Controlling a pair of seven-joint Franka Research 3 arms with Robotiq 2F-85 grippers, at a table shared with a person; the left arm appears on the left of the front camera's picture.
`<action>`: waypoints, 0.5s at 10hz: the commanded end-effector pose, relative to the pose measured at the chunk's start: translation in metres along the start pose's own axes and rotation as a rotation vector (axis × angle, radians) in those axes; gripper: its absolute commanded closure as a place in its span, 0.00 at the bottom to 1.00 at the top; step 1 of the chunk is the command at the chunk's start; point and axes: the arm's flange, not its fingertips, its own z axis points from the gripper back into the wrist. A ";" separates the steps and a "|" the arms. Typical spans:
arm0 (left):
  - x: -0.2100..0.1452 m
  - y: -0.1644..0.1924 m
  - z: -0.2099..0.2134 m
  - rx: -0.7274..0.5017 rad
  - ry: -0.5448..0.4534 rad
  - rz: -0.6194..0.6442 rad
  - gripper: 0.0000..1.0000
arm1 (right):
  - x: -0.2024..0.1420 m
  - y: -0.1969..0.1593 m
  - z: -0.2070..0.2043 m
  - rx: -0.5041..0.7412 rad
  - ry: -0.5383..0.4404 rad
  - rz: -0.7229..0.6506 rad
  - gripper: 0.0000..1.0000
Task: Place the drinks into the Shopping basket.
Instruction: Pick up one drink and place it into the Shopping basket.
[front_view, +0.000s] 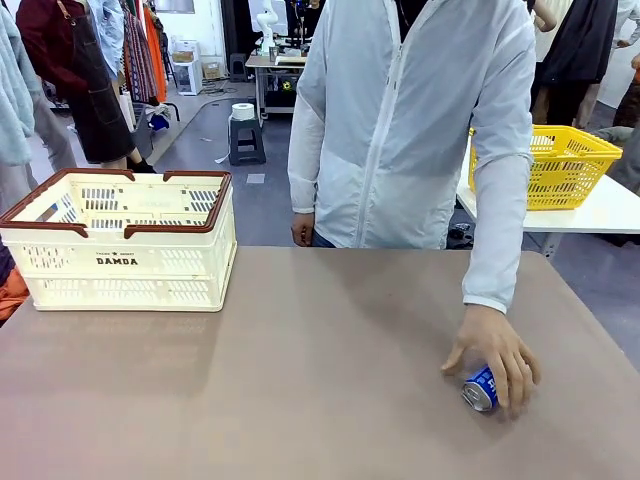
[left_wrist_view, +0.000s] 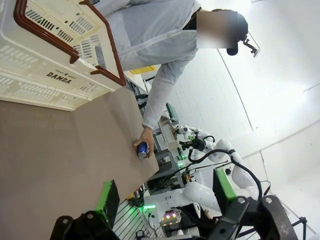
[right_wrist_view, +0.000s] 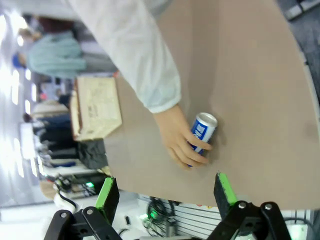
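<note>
- Table (front_view: 300, 380): middle bare, wide open room.
- Basket (front_view: 125, 240): far left corner, beside the left edge.
- Person's hand (front_view: 495, 350): covering the can.
- Blue can (front_view: 481, 389): on its side, near right edge.
- Left gripper (left_wrist_view: 165, 200): fingers apart, holding nothing.
- Right gripper (right_wrist_view: 165, 197): fingers apart, holding nothing.

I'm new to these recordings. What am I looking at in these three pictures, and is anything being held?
The front view looks across a brown table from the robot's side at a person standing opposite. The other two pictures come from cameras on the robot's wrists, so they look tilted. The black fingers with green pads at the bottom are the left gripper and right gripper; both are open and hold nothing. On the table stands a cream shopping basket with a brown rim. The person's hand rests on a blue can lying on its side near the table's right end. A yellow basket sits on another table behind.
</note>
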 end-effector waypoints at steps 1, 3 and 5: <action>0.002 -0.002 0.002 -0.021 -0.010 -0.023 0.00 | -0.004 -0.051 0.091 0.097 -0.082 -0.104 0.00; 0.002 -0.002 0.002 -0.021 -0.010 -0.023 0.00 | -0.017 -0.079 0.123 0.126 -0.175 -0.184 0.00; 0.002 -0.002 0.002 -0.021 -0.010 -0.023 0.00 | -0.020 -0.086 0.116 0.111 -0.185 -0.204 0.00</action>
